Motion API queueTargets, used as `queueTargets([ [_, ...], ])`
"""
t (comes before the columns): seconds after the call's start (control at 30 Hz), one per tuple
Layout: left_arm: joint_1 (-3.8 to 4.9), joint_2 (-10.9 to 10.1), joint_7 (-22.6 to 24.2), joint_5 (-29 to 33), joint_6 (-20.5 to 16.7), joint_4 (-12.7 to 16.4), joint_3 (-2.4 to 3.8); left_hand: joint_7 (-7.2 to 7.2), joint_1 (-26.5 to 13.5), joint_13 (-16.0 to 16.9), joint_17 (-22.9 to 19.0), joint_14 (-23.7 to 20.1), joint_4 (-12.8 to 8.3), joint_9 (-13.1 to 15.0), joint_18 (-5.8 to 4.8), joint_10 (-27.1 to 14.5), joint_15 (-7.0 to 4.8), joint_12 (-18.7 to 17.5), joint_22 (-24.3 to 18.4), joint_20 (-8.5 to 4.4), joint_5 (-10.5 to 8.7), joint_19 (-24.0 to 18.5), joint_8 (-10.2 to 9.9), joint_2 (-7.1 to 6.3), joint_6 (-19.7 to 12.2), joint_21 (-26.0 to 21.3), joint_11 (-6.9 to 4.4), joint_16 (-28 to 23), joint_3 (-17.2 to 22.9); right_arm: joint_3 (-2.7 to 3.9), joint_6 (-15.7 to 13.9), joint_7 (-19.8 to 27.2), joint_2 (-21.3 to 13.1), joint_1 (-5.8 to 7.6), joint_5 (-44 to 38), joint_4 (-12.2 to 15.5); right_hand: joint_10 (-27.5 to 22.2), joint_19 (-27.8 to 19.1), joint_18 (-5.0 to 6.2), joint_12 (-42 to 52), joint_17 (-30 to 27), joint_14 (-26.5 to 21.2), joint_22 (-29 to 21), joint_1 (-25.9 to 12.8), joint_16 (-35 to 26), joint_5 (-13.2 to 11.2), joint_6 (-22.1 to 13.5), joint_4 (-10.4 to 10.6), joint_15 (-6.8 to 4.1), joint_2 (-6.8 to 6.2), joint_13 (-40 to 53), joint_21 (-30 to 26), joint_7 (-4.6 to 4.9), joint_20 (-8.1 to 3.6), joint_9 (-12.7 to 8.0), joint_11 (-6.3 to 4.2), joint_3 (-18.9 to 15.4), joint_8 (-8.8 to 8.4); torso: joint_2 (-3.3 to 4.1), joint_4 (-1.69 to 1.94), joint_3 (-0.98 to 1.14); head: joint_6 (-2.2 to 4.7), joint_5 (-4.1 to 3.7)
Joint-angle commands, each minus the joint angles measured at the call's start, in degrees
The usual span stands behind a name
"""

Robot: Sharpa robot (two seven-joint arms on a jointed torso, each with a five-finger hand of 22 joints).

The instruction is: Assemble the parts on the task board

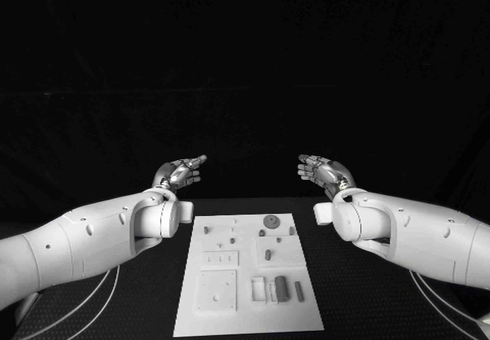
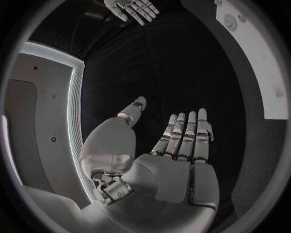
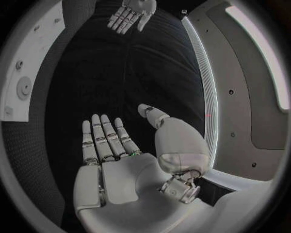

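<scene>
- Above the far edge of the black table (image 1: 357, 297), I hold my left hand (image 1: 180, 172) raised, fingers extended and pointing inward, nothing in its grasp.
- Opposite it, my right hand (image 1: 325, 171) hangs at the same height, also wide and holding nothing; the two are well apart and touch nothing.
- From my left wrist, the palm of my left hand (image 2: 172, 165) lies flat with the fingers side by side and the thumb set off to one side; my right hand (image 2: 132, 8) shows at the circle's rim.
- From my right wrist, my right hand (image 3: 130, 160) looks the same, palm flat, thumb apart, with my left hand (image 3: 130, 13) at the rim.
- Between my two arms, the task board (image 1: 245, 319) lies lengthwise in the middle of the table, running from near the far edge toward the near edge.
- Small grey parts (image 1: 281, 287) lie on the board: a round piece (image 1: 270, 222) toward its far end, upright oblong pieces toward its near right corner, and flat square plates (image 1: 217, 290) along its left side.
- Neither hand touches the board or any part.
</scene>
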Motion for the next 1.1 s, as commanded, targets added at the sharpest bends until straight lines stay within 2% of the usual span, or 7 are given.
queueTargets([
  [0.03, 2.0, 1.43, -8.27, -1.17, 8.98, -4.02, -1.03, 0.26, 0.67, 0.06, 0.44, 0.49, -0.05, 0.41, -0.41, 0.59, 0.04, 0.24, 0.44, 0.03, 0.19, 0.51, 0.3, -0.03, 0.46, 0.27, 0.06, 0.22, 0.37, -0.95, 13.88, -7.92, 1.02, 2.1, -2.29, -3.69, 2.45, 2.46, 0.86, 0.83, 1.09, 2.32, 4.51, 3.36, 1.53, 1.0, 1.85, -2.35, 0.49, 0.24, 0.27, 0.61, 5.23, 0.6, 1.08, 0.51, 1.1, 1.47, 0.01, -0.01, -0.01, 0.0, 0.0],
  [0.2, 4.14, 2.8, -11.25, -1.39, 11.83, -8.03, -2.36, 0.38, 0.78, 0.13, 0.57, 0.89, 0.06, 0.49, -0.41, 0.89, 0.05, 0.35, 0.54, -0.13, 0.18, 0.79, 0.44, 0.11, 0.64, 0.45, 0.11, 0.56, 0.34, -2.38, 19.82, -11.6, 2.18, 4.73, -2.97, -7.93, 4.29, 5.96, 2.11, 1.6, 1.52, 4.42, 4.26, 4.97, 2.71, 1.04, 3.37, -5.76, 0.73, 0.0, 0.4, 0.77, 5.24, 0.45, 1.36, 0.54, 1.78, 2.46, 0.01, -0.01, -0.01, 0.0, 0.0],
  [0.4, 4.6, 3.1, -11.89, -1.44, 12.45, -8.89, -2.65, 1.25, 1.28, 0.53, 1.11, 3.17, 0.04, 0.83, -0.26, 3.13, 0.21, 1.21, 0.91, -0.95, 0.21, 2.63, 1.25, 0.56, 2.09, 1.29, 0.71, 2.05, 0.37, -3.03, 22.55, -13.28, 2.71, 5.94, -3.28, -9.87, 9.29, 12.81, 4.57, 3.39, 2.54, 10.11, 3.63, 7.65, 5.21, 1.0, 8.01, -9.54, 0.41, -0.66, 0.62, 1.03, 4.81, 0.1, 1.74, 0.23, 3.13, 4.41, 0.01, -0.01, -0.01, 0.0, 0.0],
  [0.43, 4.6, 3.1, -11.89, -1.44, 12.45, -8.89, -2.65, 1.62, 1.46, 0.74, 1.37, 4.41, -0.03, 0.98, -0.06, 4.27, 0.45, 1.72, 1.1, -1.3, 0.24, 3.56, 1.65, 0.7, 2.89, 1.73, 1.01, 2.76, 0.41, -3.06, 22.65, -13.35, 2.73, 5.99, -3.29, -9.95, 10.48, 14.03, 5.01, 3.79, 2.92, 11.43, 3.57, 8.11, 5.78, 1.0, 9.08, -10.11, 0.05, -0.73, 0.68, 1.07, 4.76, 0.07, 1.77, 0.18, 3.31, 4.74, 0.01, -0.01, -0.01, 0.0, 0.0],
  [0.47, 3.89, 3.11, -12.0, -1.15, 14.25, -8.55, -3.09, 2.09, 1.87, 1.14, 1.86, 6.58, -0.26, 1.16, 0.33, 6.18, 1.04, 2.65, 1.43, -1.78, 0.34, 5.06, 2.19, 0.82, 4.0, 2.49, 1.39, 3.97, 0.53, -3.21, 17.06, -11.67, 5.06, 5.96, -24.93, -16.06, 11.83, 15.19, 5.43, 4.31, 3.28, 12.63, 3.59, 8.67, 6.32, 1.01, 10.29, -10.66, -0.41, -0.93, 0.83, 1.25, 4.59, -0.03, 1.91, 0.0, 3.53, 5.2, 0.04, 0.01, -0.11, -1.35, 0.54],
  [0.83, 3.89, 2.04, -10.42, -2.94, 17.32, -6.95, -3.14, 1.82, 6.08, 3.37, 5.04, 18.72, -4.39, 0.85, 2.56, 19.31, -1.91, 7.96, 3.77, -4.3, 0.46, 14.17, 5.91, 4.18, 15.11, 6.89, 0.66, 10.0, 1.75, -3.2, 17.08, -10.84, 7.89, 5.09, -47.64, -21.0, 22.52, 30.27, 10.52, 6.34, 9.85, 26.61, 4.56, 12.64, 11.4, 1.0, 19.3, -12.73, -6.55, -2.65, 1.93, 4.01, 2.68, -0.74, 3.17, -3.22, 4.49, 6.6, 0.0, 0.06, -0.22, -1.42, 0.77],
  [1.1, 3.94, -1.78, -8.8, -6.05, 19.63, -0.53, -3.16, 0.23, 8.52, 3.66, 6.43, 22.94, -5.25, -0.6, 2.2, 24.16, -3.74, 8.11, 4.43, -6.09, 0.32, 17.85, 6.29, 4.23, 20.13, 7.96, -0.78, 11.1, 4.88, -3.17, 17.43, -11.21, 8.53, 5.08, -60.09, -20.79, 26.72, 38.23, 11.93, 6.03, 15.28, 33.96, 6.17, 14.57, 13.67, 1.01, 23.23, -12.84, -9.96, -3.37, 2.6, 6.05, 1.73, -2.2, 4.4, -4.69, 4.91, 6.42, 0.76, 1.03, -0.36, -1.57, 0.25],
])
